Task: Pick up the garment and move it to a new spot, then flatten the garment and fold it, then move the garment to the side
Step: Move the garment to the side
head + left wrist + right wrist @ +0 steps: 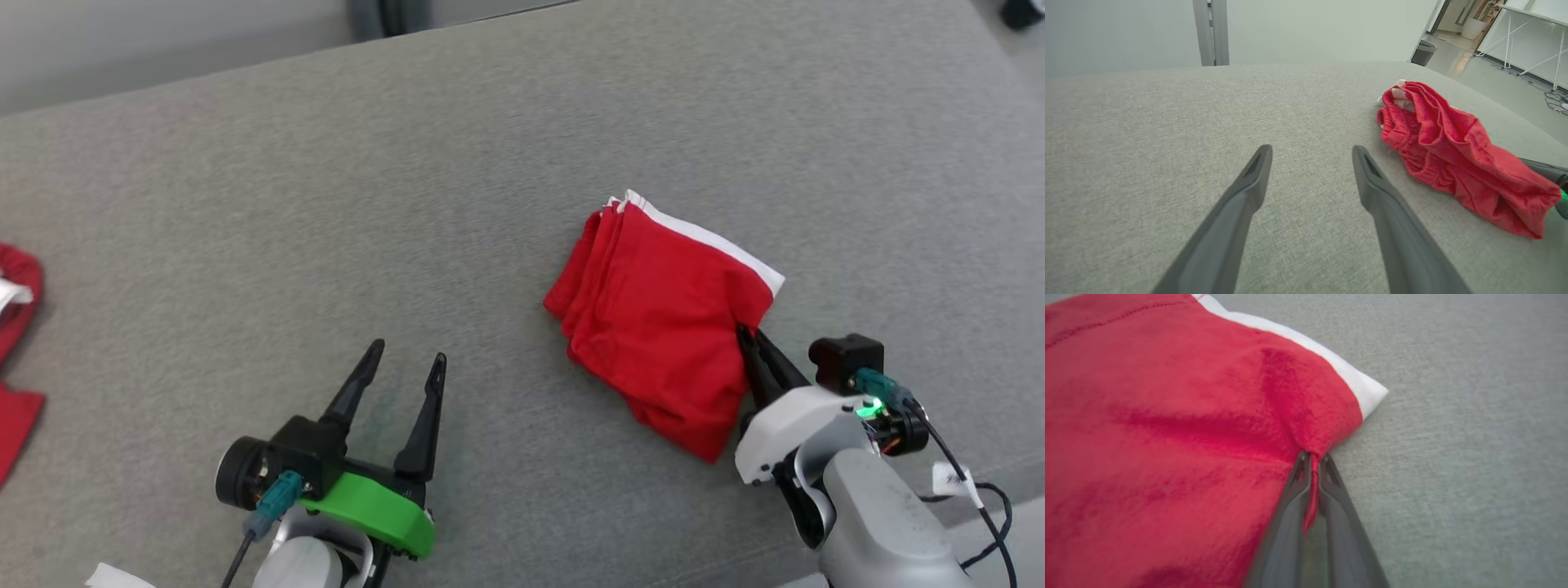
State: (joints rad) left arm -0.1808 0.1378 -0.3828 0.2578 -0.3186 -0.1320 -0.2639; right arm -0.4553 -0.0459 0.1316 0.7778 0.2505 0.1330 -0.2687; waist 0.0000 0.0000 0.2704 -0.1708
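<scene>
While the right gripper (1314, 456) has its 2 fingers pressed almost together on a small pinch of red cloth, the garment (661, 318) lies folded into a thick packet on the grey fabric-covered counter (490, 163), right of centre in the head view. The pinch sits on the packet's right-hand edge, just below the corner where a white band runs along the far side. The left gripper (408, 354) is well apart from the garment, off to its left, with its fingers spread wide, holding nothing, and bare counter between them. The right wrist view gives the grip up close: a thin fold of cloth stands between the fingertips and the fabric puckers toward them, where the head view has just dark tips meeting the red edge. The left wrist view shows the packet's other side, with gathered elastic layers stacked together, and the packet's near end covers most of a dark finger of the right gripper behind it. Beyond the counter that view also takes in an upright grey post (1210, 32), a dark bin (1423, 51) and a white-framed table (1531, 28). Another red cloth (16, 327) lies at the head view's left edge, well apart from the garment.
</scene>
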